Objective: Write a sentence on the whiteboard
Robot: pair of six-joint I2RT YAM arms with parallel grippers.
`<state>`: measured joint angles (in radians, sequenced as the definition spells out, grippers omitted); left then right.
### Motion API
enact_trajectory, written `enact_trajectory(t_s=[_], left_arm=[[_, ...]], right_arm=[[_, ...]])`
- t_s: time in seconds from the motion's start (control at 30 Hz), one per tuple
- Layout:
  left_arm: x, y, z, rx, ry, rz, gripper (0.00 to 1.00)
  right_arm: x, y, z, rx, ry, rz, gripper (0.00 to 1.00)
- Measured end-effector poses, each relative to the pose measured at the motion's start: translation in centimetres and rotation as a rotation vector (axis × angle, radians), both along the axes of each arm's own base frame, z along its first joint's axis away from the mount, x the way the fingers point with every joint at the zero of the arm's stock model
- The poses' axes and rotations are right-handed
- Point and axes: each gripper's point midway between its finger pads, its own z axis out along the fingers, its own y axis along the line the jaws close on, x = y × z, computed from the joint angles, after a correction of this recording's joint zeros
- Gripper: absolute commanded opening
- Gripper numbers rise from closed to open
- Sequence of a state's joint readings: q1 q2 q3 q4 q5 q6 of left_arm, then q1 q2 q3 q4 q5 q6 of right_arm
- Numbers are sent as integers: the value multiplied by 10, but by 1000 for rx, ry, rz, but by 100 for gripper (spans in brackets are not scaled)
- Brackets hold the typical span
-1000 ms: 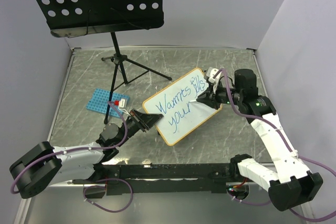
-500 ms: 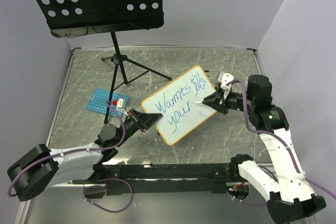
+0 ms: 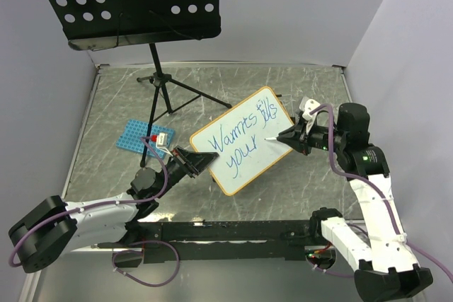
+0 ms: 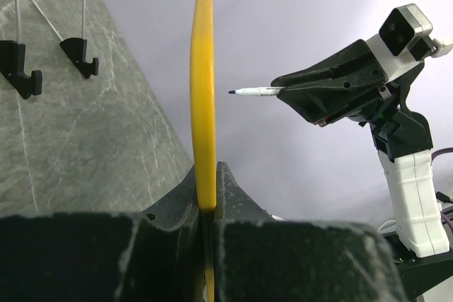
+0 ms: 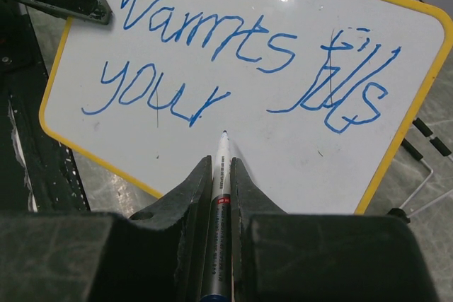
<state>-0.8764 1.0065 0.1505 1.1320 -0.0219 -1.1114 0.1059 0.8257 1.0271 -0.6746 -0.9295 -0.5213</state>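
Whiteboard (image 5: 297, 167) was held tilted mid-counter (image 3: 283, 90), its 8 o'clock edge pinched by left jaws | sentence (image 5: 233, 68) read "Warmts fills your" in blue | right jaws, at board's 3 o'clock, pinched marker (image 5: 219, 175) | tip just off board, beside "your"

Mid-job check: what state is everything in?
whiteboard: gripped by its edge, written face toward the marker.
sentence: two blue lines, "Warmts fills your", unfinished.
marker: uncapped, tip just off the whiteboard.
left gripper: shut on the whiteboard.
right gripper: shut on the marker.
music stand: upright on its tripod.
blue rack: lying flat.
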Motion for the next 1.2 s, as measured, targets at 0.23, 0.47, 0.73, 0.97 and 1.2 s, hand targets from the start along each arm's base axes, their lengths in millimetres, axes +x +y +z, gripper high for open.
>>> enact_trajectory(t_s=[0.23, 0.47, 0.73, 0.97, 1.2], left_arm=[[0, 0, 0, 0, 0, 0, 1], [0, 0, -1, 1, 1, -1, 1], [-2, 1, -6, 10, 8, -3, 1], [-2, 2, -4, 3, 2, -2, 1], [-3, 3, -2, 0, -1, -2, 1]], right_arm=[[1, 1, -2, 5, 12, 10, 0], [0, 3, -2, 11, 17, 27, 0], [-1, 4, -4, 6, 18, 41, 0], [-2, 5, -9, 1, 34, 54, 0], [-5, 5, -12, -2, 49, 69, 0]])
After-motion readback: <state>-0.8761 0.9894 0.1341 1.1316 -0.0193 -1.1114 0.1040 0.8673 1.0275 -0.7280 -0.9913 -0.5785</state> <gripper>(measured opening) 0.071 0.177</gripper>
